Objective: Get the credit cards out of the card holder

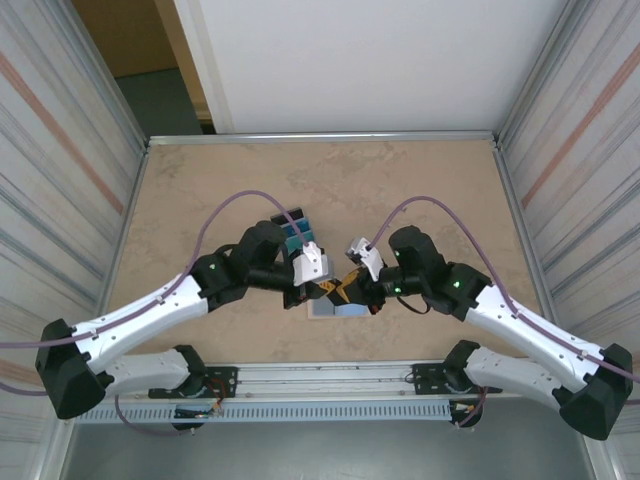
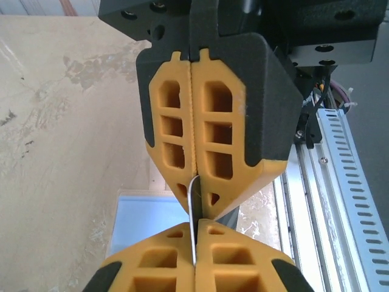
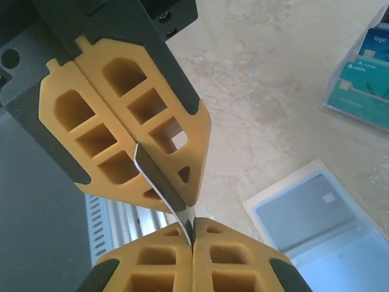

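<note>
Pinching one thin card (image 3: 159, 181) with my left gripper (image 2: 194, 230) and my right gripper (image 3: 192, 226), both clenched on it, above the open card holder (image 3: 346, 261)

Bright, even light fills the enclosure, leaving only faint, soft shadows beneath the arms on the beige marbled counter (image 1: 400, 190). Both wrist views run slightly soft, the counter washed pale there.

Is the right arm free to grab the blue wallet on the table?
Probably not: the right end effector is shut on a card, so it must let go first. The wallet lies nearby.
</note>
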You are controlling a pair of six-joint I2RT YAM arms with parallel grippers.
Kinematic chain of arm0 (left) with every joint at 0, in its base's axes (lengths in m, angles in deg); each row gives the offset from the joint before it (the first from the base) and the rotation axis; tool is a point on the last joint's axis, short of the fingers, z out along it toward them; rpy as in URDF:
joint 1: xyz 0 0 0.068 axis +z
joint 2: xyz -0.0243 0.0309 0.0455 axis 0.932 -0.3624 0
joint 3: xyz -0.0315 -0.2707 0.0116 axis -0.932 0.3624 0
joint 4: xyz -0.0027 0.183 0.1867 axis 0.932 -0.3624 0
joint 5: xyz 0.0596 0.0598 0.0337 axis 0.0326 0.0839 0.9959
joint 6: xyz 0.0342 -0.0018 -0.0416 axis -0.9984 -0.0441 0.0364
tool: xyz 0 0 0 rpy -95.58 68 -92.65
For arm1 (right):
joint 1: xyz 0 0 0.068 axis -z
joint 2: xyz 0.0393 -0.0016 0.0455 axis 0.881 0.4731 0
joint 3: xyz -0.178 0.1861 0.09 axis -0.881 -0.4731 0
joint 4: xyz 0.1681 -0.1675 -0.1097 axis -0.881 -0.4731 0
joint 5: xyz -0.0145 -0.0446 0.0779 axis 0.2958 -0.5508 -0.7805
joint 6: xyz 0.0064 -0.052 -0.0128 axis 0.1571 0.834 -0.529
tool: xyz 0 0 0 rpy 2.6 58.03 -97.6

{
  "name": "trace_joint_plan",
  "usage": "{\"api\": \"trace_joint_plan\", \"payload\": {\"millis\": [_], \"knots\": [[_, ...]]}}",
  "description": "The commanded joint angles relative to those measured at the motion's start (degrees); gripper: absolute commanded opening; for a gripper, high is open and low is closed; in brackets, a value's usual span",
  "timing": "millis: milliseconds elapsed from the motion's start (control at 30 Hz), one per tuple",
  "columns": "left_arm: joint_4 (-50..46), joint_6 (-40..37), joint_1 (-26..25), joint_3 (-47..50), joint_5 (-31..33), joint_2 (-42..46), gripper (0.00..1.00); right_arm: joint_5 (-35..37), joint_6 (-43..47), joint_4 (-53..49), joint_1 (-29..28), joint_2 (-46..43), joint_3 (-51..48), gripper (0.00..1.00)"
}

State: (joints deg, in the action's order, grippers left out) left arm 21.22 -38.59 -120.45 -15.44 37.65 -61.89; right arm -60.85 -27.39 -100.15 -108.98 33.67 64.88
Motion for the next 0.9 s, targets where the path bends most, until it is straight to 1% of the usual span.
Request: {"api": "trace_joint_plan", "payload": {"millis": [0,33,67,100,133,233,300,367,433,467,533,633,767,867], "knots": [[-1.67,-1.89,-0.05,-1.63,1.78,0.39,0.0,0.88,0.33,0.57,-0.3,-0.01,2.28,0.0],[-1.62,-1.84,-0.01,-1.58,2.31,0.48,0.0,1.67,0.25,0.66,-0.28,-0.14,2.19,0.06],[-1.45,-1.85,0.09,-1.42,2.91,0.74,0.0,2.39,0.21,0.8,-0.28,-0.28,2.18,0.16],[-1.08,-1.67,0.1,-1.09,3.91,1.02,0.0,3.33,0.14,0.99,-0.24,-0.39,2.02,0.32],[-0.44,-1.27,0.08,-0.61,4.96,1.36,0.0,4.09,0.17,1.24,-0.25,-0.58,1.82,0.42],[2.2,0.59,0.46,1.42,8.03,3.12,0.0,5.73,-0.24,2.65,-0.07,-1.48,0.97,0.55],[4.78,2.94,0.78,3.4,11.13,4.86,0.0,7.26,-1.16,4.38,0.12,-2.25,0.02,0.6],[7.94,6.63,0.9,5.67,15.0,7.18,0.0,9.54,-2.89,6.76,0.43,-3.17,-1.15,0.64],[11.27,12.58,1.08,8.25,20.52,10.2,0.0,12.42,-6.28,10.39,0.95,-4.09,-2.57,0.74],[12.63,15.31,1.16,9.24,21.87,11.68,0.0,13.53,-8.26,11.89,1.41,-4.32,-3.19,0.77],[15.77,21.17,1.41,12.43,24.9,15.42,0.0,13.13,-12.63,15.24,3.37,-4.17,-4.26,0.8],[20.04,29.33,2.03,16.78,27.66,20.82,0.0,7.55,-18.78,21.69,6.69,-2.85,-6.18,0.79],[23.97,39.01,3.61,20.77,26.81,26.26,0.0,0.97,-23.57,29.67,7.91,1.1,-7.4,0.78],[25.81,44.28,4.33,22.51,25.83,29.18,0.0,-3.64,-25.14,33.46,7.75,6.15,-6.08,0.75]]}}
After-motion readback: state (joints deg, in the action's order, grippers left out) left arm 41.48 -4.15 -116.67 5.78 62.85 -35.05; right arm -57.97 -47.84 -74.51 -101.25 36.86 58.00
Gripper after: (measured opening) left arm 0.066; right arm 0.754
